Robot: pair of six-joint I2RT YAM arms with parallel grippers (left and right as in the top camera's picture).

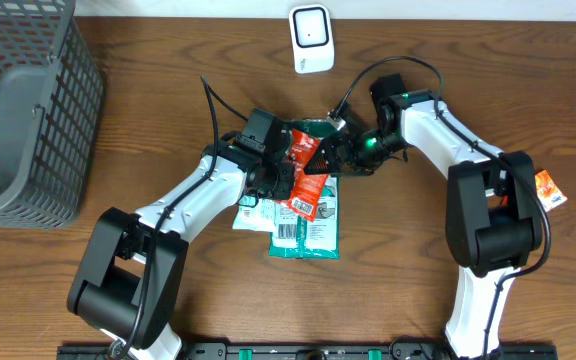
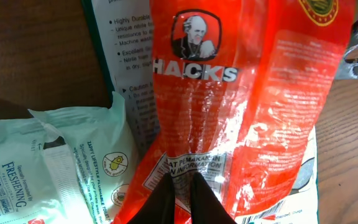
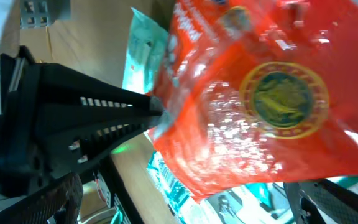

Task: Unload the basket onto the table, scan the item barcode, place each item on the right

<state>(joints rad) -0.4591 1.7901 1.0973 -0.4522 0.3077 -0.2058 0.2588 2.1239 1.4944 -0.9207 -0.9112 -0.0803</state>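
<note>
Near the middle of the tabletop point(image 1: 168, 60), a red sweet packet point(image 1: 303, 172) printed "HACKS" sits over a small pile of other packs, with both arms meeting at it. The left claw point(image 1: 288, 185) is pressed together, pinching the lower edge of the red packet. In the left wrist view its two dark fingers point(image 2: 166, 202) come together on the crinkled foil just under the white print. The right claw point(image 1: 332, 152) reaches in from the far-right side and is spread wide. In the right wrist view one black finger point(image 3: 86, 118) shows only at the lower left corner and the other shows only at the lower right corner. The red foil lies between them, and whether either finger touches it cannot be told.

Under the red packet lie teal packets point(image 1: 313, 235) toward the near edge. A pale green wipes pack point(image 1: 251, 214) lies just beside them on the left. A white scanner point(image 1: 309, 38) stands at the far edge, well apart from the pile and a little beyond the right arm's wrist. A gray mesh basket point(image 1: 78, 90) fills the far left corner.
</note>
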